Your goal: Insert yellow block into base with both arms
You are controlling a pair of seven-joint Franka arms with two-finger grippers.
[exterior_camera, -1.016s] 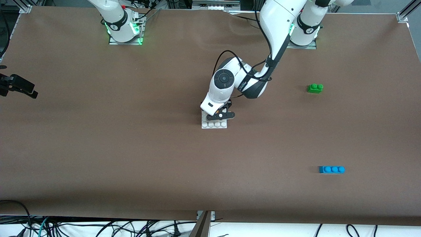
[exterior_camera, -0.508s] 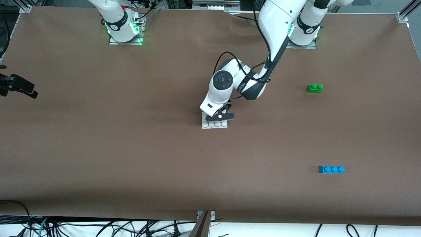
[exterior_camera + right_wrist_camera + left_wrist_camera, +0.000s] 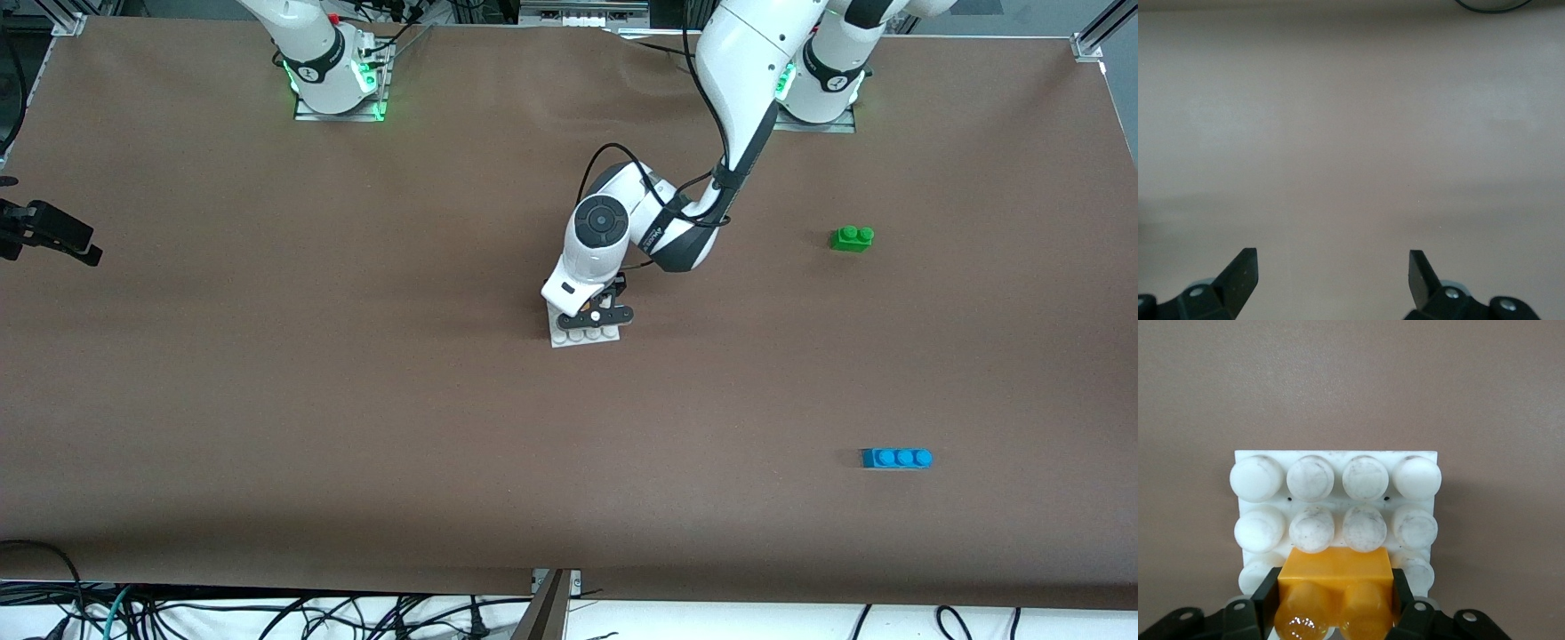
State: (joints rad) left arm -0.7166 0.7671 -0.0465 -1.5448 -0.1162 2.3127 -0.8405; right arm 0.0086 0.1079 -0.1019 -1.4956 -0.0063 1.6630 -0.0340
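- Misalignment is the main risk we see: the small yellow-orange plastic brick with two round studs (image 3: 1333, 597) is clamped between the fingers of the left tool (image 3: 1333, 613), which is low over the flat square white plastic plate with its grid of round studs (image 3: 1335, 503). If the brick's underside does not sit squarely over the studs beneath it, we judge it would ride up on them and jam instead of seating.
- Sliding is the second risk: the plate lies loose on the brown tabletop (image 3: 356, 400) and nothing else touches it. A push that is off vertical could shove or tip the plate, which already looks slightly skewed under the left tool (image 3: 594, 313).
- Support is missing for now: the right tool (image 3: 1333, 280) hangs with fingers apart over bare tabletop near the right arm's end, well apart from the plate, and that arm waits.
- Orientation: the brick's studs face up toward the wrist camera, and its long axis runs across the gap from one finger to the other, parallel to the plate's stud rows.
- Position: the brick covers the middle studs of the plate's row second closest to the left tool; whether it is fully pressed down we cannot tell.
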